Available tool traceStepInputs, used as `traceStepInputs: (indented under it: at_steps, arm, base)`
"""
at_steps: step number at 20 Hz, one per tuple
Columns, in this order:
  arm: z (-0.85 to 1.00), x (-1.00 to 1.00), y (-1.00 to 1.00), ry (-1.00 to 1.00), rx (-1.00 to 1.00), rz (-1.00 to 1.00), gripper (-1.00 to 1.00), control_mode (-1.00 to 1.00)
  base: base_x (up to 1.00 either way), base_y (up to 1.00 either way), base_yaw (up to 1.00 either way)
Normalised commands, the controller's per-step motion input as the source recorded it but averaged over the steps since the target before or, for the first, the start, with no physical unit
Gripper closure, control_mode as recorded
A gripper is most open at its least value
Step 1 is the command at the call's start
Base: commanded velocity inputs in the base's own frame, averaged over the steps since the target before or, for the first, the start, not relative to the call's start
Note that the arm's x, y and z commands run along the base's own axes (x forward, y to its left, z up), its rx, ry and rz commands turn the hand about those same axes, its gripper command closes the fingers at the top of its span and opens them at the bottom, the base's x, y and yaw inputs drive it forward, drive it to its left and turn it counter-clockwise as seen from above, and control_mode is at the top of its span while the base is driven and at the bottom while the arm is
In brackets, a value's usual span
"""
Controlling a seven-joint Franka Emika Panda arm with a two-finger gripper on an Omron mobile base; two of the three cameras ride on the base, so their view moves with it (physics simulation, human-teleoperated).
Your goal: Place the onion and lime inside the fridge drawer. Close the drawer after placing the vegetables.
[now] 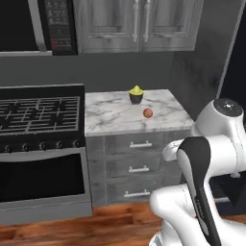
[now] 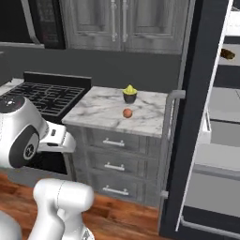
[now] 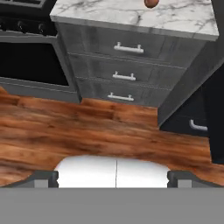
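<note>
end effector [image 3: 113,177] open over floor, well apart from onion [image 3: 151,3]

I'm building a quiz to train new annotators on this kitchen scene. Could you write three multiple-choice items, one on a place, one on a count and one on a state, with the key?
1. Where does the small round reddish-orange onion lie?
A. on the wooden floor
B. on the white marble counter, in front of the small dark cup holding a yellow-green pointed thing
C. on the black gas stove

2. How many grey cabinet drawers with silver bar handles sit under the counter?
A. one
B. three
C. five

3. How do the gripper fingertips stand?
A. closed on the onion
B. closed on a drawer handle
C. wide apart, holding nothing

Key: B, both base views show it on the marble near the cup; B, the hand view shows three stacked fronts; C, the tips stand at opposite sides of the hand view.
</note>
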Motion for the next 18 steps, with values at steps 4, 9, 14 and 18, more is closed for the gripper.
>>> traceStepInputs:
  at_steps: [4,9,14,18]
  arm:
    - [0.00,0.00,0.00,0.00,0.00,0.00,-1.00,1.00]
    - [0.00,0.00,0.00,0.00,0.00,0.00,-1.00,1.00]
    - [0.00,0.00,0.00,0.00,0.00,0.00,-1.00,1.00]
    - [0.00,0.38,-0.68,0.00,0.12,-0.03,-1.00,-1.00]
  base:
    - [0.92,0.58,-0.22]
    - [0.78,0.00,-0.19]
    - [0.68,-0.07,-0.13]
    - [0.11,-0.10,-0.02]
